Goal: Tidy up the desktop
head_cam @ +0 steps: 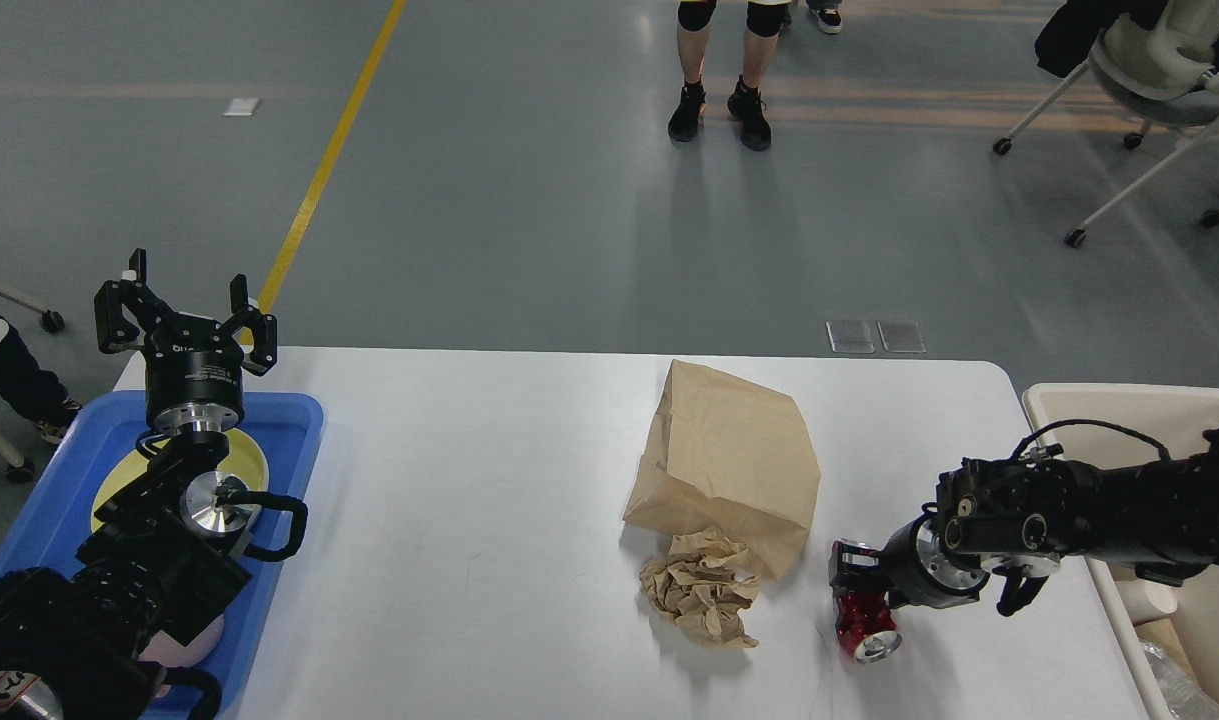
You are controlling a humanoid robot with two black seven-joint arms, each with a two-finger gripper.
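The white desktop [489, 480] carries a brown paper bag [729, 460] lying flat, a crumpled wad of brown paper [701, 598] just in front of it, and a crushed red can [866, 625] to the right of the wad. My right gripper [857, 572] comes in from the right and sits down on the can's far end; its dark fingers cannot be told apart. At the far left my left gripper [184, 305] stands raised and open above the table's back left corner, holding nothing.
A blue tray [39, 500] with a yellow plate [119, 480] lies at the left edge under my left arm. A cream bin [1119, 410] stands beside the table's right edge. A person's legs [719, 100] and an office chair [1159, 60] are on the floor beyond.
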